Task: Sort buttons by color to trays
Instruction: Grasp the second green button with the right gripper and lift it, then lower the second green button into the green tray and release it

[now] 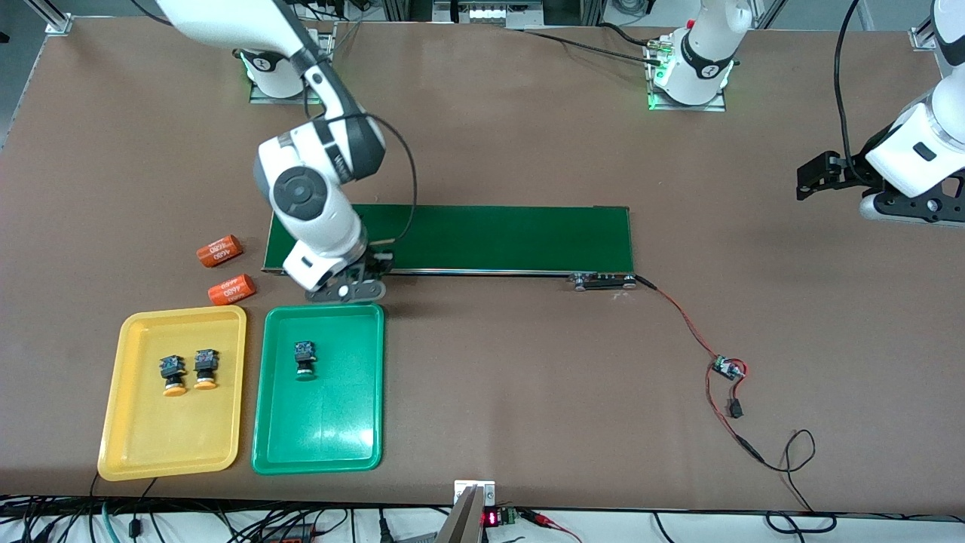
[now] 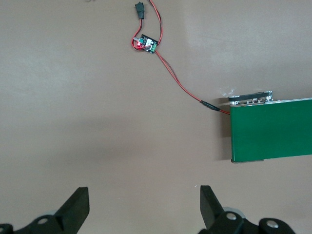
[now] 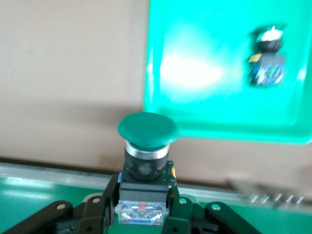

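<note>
Three of the four buttons are already sorted. Two yellow-orange buttons (image 1: 173, 375) (image 1: 205, 369) lie side by side in the yellow tray (image 1: 128, 445) at the lower left of the front view, and one green button (image 1: 304, 357) lies in the green tray (image 1: 324, 452) beside it. The right gripper (image 1: 348, 289) hangs over the conveyor belt's (image 1: 490, 237) edge just above the green tray, clamped on the last green-capped button (image 3: 147, 130). What remains, I judge, is setting it in the green tray. The left gripper (image 2: 144, 207) waits with fingers spread wide, holding nothing, at the frame's right edge.
</note>
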`<move>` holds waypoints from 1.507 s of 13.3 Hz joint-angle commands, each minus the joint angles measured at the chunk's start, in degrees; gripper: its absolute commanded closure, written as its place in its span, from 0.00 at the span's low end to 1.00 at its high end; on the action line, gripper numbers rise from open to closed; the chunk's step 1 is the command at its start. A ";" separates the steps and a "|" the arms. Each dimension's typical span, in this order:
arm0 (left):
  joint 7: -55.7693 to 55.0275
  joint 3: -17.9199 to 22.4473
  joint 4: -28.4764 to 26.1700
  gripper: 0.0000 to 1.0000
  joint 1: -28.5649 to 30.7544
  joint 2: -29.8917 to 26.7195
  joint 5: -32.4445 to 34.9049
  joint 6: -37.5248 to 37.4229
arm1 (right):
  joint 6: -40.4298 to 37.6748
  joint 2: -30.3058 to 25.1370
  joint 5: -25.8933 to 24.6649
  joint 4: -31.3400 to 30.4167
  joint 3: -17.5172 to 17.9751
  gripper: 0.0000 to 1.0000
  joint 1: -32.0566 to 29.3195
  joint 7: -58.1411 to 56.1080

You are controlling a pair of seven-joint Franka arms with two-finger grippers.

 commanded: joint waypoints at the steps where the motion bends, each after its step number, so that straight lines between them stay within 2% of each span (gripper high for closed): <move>1: 0.41 -0.32 -0.84 0.00 0.27 -1.16 1.23 -0.14 | 0.02 6.43 -0.48 8.33 -0.69 0.90 -2.52 -5.50; 6: 0.41 -0.32 -0.84 0.00 0.27 -1.07 1.23 0.12 | 4.05 16.01 -0.39 18.36 -0.69 0.90 -4.46 -7.80; 10: 0.41 -0.32 -0.75 0.00 0.27 -1.07 1.31 0.30 | 11.52 20.67 -0.74 19.16 -0.78 0.90 -5.42 -10.69; 13: 0.41 -0.14 -0.75 0.00 0.27 -0.98 1.40 0.30 | 12.06 22.61 -0.74 20.48 -0.78 0.89 -6.04 -11.67; 14: 0.41 -0.14 -0.58 0.00 0.27 -0.81 1.40 0.39 | 12.06 22.61 -0.40 20.48 -0.78 0.63 -6.13 -11.15; 15: 0.41 -0.05 -0.31 0.00 0.27 -0.72 1.40 0.39 | 11.80 22.27 -0.04 20.48 -0.69 0.01 -6.13 -10.27; 18: 0.41 0.03 0.30 0.00 0.27 -0.63 1.40 0.39 | 9.35 19.55 2.32 20.39 -0.77 0.00 -5.61 -9.47; 20: 0.41 -0.05 1.97 0.00 0.18 0.51 1.40 0.30 | 2.35 14.99 2.77 19.96 -0.78 0.00 -5.78 -9.38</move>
